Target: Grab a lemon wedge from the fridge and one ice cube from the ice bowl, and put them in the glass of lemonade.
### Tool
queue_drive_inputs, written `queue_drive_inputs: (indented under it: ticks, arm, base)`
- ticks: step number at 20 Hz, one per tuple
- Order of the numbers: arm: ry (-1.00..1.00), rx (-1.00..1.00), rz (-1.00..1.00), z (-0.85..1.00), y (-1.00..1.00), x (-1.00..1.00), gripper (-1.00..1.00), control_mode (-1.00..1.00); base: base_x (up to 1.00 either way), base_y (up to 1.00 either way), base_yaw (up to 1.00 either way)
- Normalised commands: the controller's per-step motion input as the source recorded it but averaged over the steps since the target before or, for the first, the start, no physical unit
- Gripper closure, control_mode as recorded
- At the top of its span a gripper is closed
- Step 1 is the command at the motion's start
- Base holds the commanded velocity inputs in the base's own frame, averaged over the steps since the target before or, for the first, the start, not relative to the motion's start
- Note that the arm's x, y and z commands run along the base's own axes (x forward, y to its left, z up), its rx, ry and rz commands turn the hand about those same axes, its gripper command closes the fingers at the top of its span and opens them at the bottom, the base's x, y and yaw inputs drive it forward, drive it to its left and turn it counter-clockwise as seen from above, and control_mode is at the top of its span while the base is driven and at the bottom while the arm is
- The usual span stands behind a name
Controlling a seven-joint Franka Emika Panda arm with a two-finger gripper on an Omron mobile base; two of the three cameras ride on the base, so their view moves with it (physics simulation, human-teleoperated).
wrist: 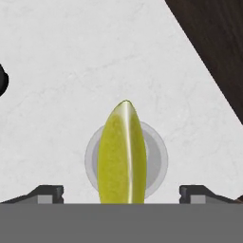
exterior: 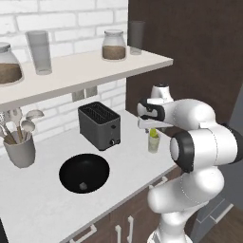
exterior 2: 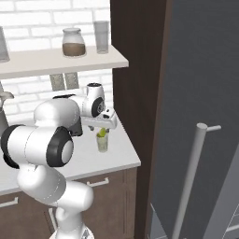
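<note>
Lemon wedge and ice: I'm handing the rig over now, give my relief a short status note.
Tool: open, holding nothing, hanging right over the glass.
Lemon wedge: between the open fingertips, at the glass mouth; whether it has settled inside is unclear.
Ice cube: lies in the ice bowl, nearer the counter edge than the toaster.
Done: wedge fetched and released.
Left: pick the cube, drop it in the glass.

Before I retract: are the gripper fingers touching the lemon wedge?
Apart. In the hand view, both fingertips stand wide of the lemon wedge, bare counter between them, above the glass of lemonade.
</note>
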Motion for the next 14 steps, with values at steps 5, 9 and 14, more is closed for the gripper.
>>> queue_drive_inputs:
  ticks: [5,9,14]
  arm:
    - [-0.01,0.04,0.00,0.04,-0.02,-0.06,-1.00,-1.00]
    - [-0.03,0.03,0.00,0.01,0.00,-0.20,-1.00,-1.00]
    - [-0.07,0.05,0.00,0.00,-0.12,-0.30,-1.00,-1.00]
  base:
    - [0.00,0.00,0.00]
    - [0.00,0.00,0.00]
    - [0.00,0.00,0.00]
